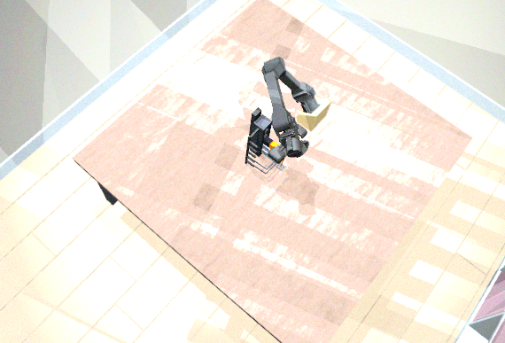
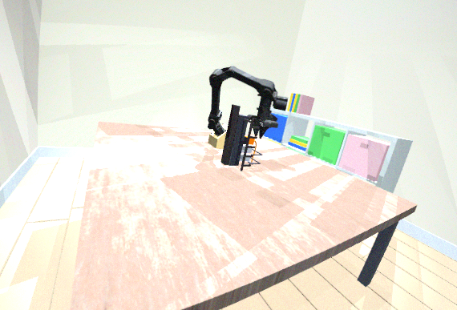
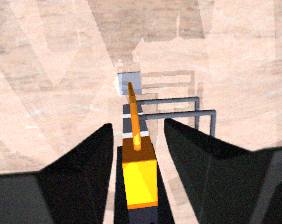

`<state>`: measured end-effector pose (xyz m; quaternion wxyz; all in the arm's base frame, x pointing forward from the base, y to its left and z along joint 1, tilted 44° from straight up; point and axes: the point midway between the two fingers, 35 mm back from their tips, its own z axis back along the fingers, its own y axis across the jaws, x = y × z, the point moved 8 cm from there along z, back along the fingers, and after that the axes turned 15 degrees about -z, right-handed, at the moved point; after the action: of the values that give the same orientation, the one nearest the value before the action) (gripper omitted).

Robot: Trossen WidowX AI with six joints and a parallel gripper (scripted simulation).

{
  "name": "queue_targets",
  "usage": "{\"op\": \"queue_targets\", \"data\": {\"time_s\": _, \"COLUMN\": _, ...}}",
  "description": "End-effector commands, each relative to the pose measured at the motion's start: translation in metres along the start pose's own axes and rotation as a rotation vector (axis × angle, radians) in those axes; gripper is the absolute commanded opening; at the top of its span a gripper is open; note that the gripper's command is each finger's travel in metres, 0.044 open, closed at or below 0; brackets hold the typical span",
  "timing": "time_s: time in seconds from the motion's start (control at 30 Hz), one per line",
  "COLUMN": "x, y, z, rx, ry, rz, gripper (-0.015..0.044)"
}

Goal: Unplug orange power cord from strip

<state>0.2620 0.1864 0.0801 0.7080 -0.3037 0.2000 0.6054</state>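
the hand [image 3: 137, 150] is partly open and holds nothing; its two dark fingers flank the orange plug [image 3: 140, 175] with a gap on each side. the orange cord [image 3: 134, 117] runs toward 12 o'clock. the plug sits in the upright black power strip [image 2: 232, 135] on the worktop [image 2: 200, 215].

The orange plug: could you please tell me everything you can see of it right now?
The orange plug is a small boxy block, bright yellow-orange on its lit face and darker orange on top, plastic by the look of it. It sits against the upright black power strip, apparently still plugged in. A thin orange cord runs from it down toward a small grey box beside a wire frame. The gripper straddles it, part open, one dark finger on each side with a gap showing, so nothing grips it yet.
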Motion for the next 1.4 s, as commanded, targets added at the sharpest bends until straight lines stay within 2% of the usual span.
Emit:
{"op": "queue_targets", "data": {"time_s": 0.0, "x": -0.001, "y": 0.0, "z": -0.001, "rx": -0.003, "ry": 0.008, "rz": 0.013, "gripper": 0.016}}
{"op": "queue_targets", "data": {"time_s": 0.8, "x": -0.037, "y": -0.01, "z": 0.0, "rx": -0.003, "ry": 0.01, "rz": 0.014, "gripper": 0.016}}
{"op": "queue_targets", "data": {"time_s": 1.37, "x": -0.039, "y": -0.01, "z": -0.013, "rx": -0.003, "ry": 0.01, "rz": 0.014, "gripper": 0.016}}
